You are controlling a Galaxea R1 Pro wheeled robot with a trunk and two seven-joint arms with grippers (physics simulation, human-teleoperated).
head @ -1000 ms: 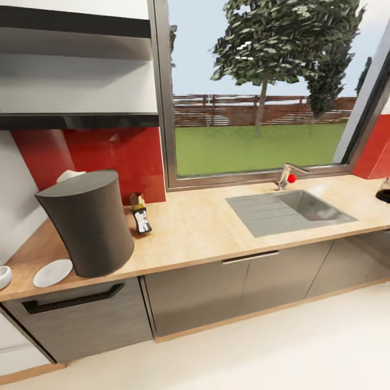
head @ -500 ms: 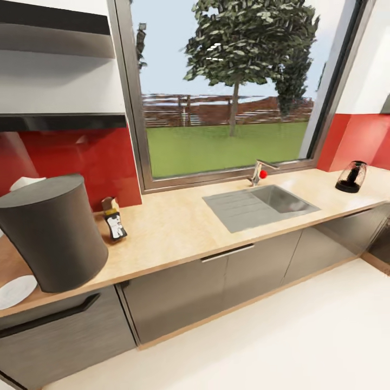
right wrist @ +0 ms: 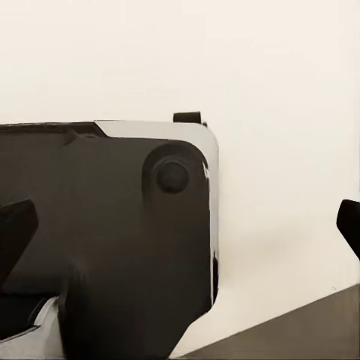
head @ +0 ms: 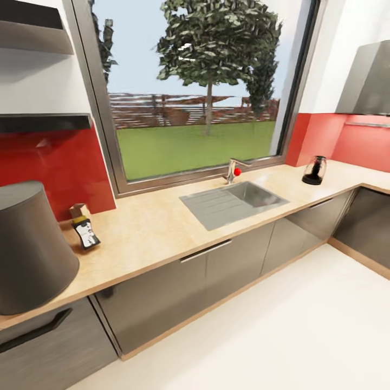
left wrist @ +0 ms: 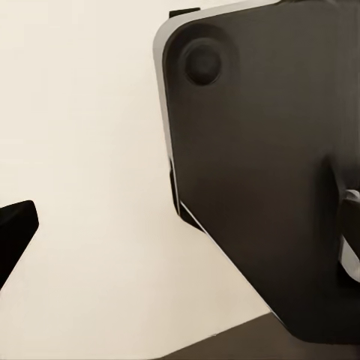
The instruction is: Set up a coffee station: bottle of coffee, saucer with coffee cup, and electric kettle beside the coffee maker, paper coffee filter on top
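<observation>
The dark-grey coffee maker (head: 30, 249) stands at the left end of the beige countertop (head: 157, 227). Just right of it, against the red backsplash, stands the bottle of coffee (head: 86, 233) with its white label. The electric kettle (head: 314, 170) is far off to the right, near the counter's corner. The black kitchen shelf (head: 43, 122) hangs at the upper left. The saucer, coffee cup and paper coffee filter are out of view. My left gripper (left wrist: 180, 232) and right gripper (right wrist: 180, 232) hang open over the pale floor beside the robot's dark base, holding nothing.
A steel sink (head: 238, 197) with a red-knobbed faucet (head: 233, 170) is set into the counter under the big window. A grey wall cabinet (head: 371, 81) hangs at the upper right. The counter turns a corner at the far right, and pale floor spreads in front of the cabinets.
The head view has swung right: the coffee maker and bottle slid toward the left edge, the saucer and cup left the picture, and the kettle and counter corner came into view.
</observation>
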